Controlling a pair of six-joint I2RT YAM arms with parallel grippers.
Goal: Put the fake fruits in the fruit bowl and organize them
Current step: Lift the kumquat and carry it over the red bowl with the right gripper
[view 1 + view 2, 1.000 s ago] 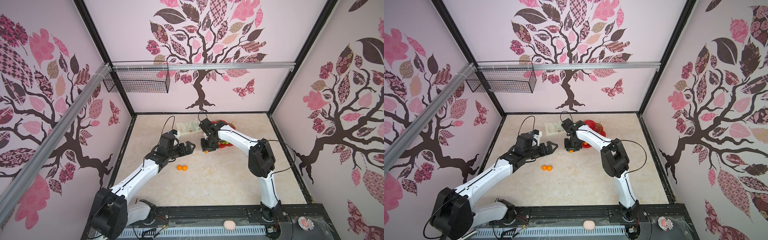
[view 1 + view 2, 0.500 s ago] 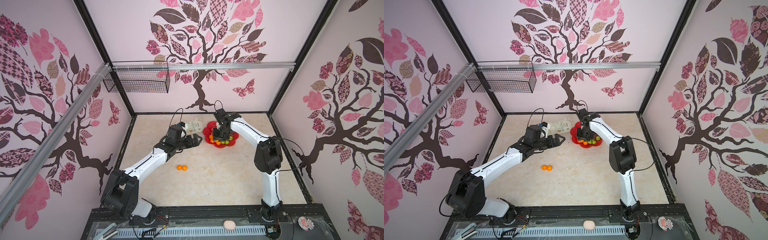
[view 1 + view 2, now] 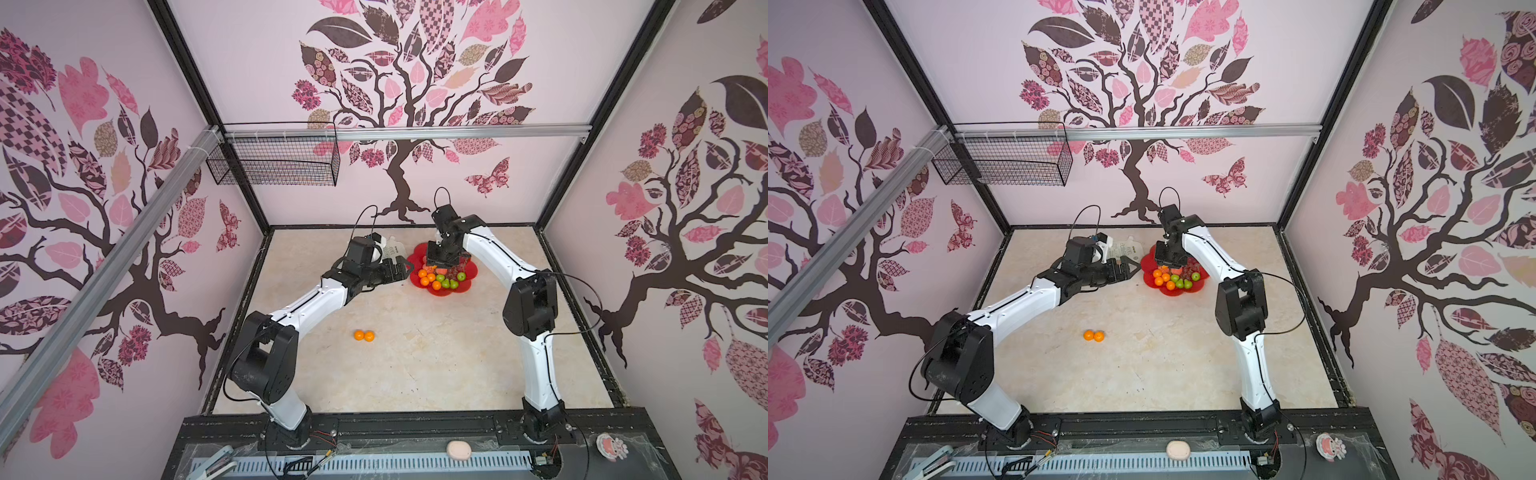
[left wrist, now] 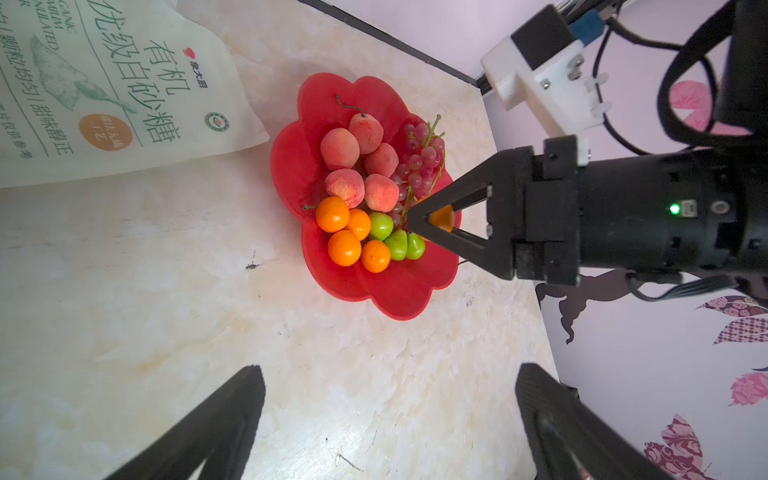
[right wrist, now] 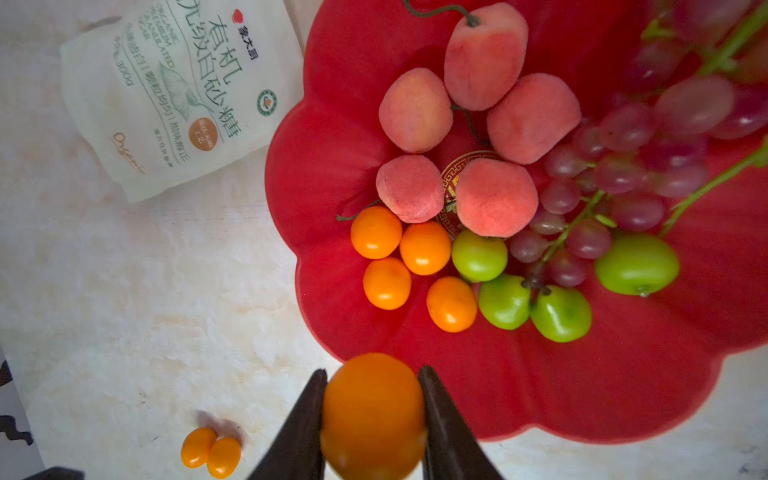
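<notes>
**Fruit in transit:** A tangerine is shown pinched between the two dark fingers of the right gripper, which is poised over the bowl. Just beyond those fingertips, four tangerines are seen clustered in the red dish, each touching a neighbour. Farther out from the fingers, five peaches are gathered around the gold emblem, one of them with a curling stem. Beside the cluster, three green fruits are packed together. A fourth green fruit is set apart from them on the other side of the grapes. How high the pinched fruit is carried above the dish cannot be told.

The left gripper is pictured with its fingers spread wide over bare table, gripping nothing. The bowl is placed directly ahead of those fingertips, and the right gripper's fingers are seen reaching in from the opposite side. A white printed pouch is laid flat ahead of the left fingers and off to one side. Its corner is at the bowl's rim, though whether the two touch cannot be told.

Two loose tangerines, touching each other, are seen on the table in both top views. They are well behind both pairs of fingers and well apart from the bowl.
</notes>
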